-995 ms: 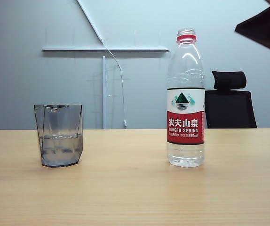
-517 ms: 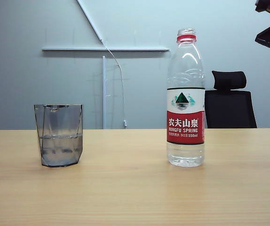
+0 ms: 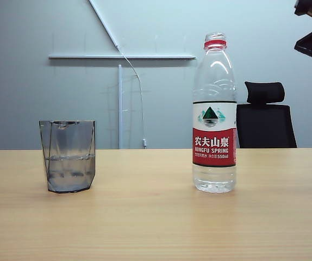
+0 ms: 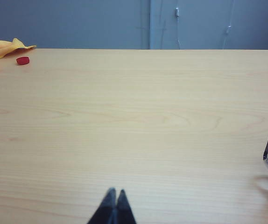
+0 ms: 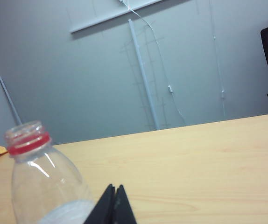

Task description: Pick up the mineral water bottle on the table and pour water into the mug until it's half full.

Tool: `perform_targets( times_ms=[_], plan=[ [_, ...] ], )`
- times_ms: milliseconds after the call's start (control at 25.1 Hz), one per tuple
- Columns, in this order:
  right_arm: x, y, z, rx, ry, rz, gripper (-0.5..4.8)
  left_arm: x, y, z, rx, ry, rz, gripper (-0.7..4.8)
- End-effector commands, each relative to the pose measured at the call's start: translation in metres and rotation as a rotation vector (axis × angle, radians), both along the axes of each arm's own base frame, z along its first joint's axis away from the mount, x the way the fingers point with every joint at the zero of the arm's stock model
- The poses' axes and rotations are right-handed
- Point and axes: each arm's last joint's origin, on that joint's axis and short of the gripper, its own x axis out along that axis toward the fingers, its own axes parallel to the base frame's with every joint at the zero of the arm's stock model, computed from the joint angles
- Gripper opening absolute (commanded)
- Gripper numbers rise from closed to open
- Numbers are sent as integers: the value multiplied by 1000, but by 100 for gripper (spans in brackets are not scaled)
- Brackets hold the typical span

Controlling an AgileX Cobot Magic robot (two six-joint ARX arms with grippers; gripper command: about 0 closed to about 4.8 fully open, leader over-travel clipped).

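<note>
The tall clear plastic mineral water bottle (image 3: 214, 114) stands uncapped, well apart from the smoky-grey faceted mug (image 3: 68, 156), on the light tan wooden counter (image 3: 156, 223). The right gripper (image 5: 114, 196) hangs by the bottle's neck, fingers clenched on nothing; the left gripper (image 4: 113, 198) sits low over the counter, fingers clenched too.

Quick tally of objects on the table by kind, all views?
Clear plastic mineral water bottle with red neck ring: 1
Smoky-grey faceted mug: 1
Small red cap-like object: 1
Yellow cloth: 1
Total: 4
</note>
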Motion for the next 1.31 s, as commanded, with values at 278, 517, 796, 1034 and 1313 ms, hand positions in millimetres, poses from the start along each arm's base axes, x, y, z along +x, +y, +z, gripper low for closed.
perform_targets(
  times_ms=[278, 517, 796, 1034, 1313],
  plan=[
    [-4, -5, -15, -257, 156, -48, -8, 0, 0, 2, -3, -12, -2, -2],
    [-12, -26, -18, -376, 255, -163, -8, 0, 0, 2, -3, -11, -2, -2],
    [-25, -56, -17, -361, 296, -276, -8, 0, 0, 2, -3, -11, -2, -2],
    [-32, -68, -10, -334, 210, -270, -8, 0, 0, 2, -3, -11, -2, -2],
    [-38, -69, -5, -320, 146, -286, -8, 0, 0, 2, -3, -11, -2, -2]
  ],
)
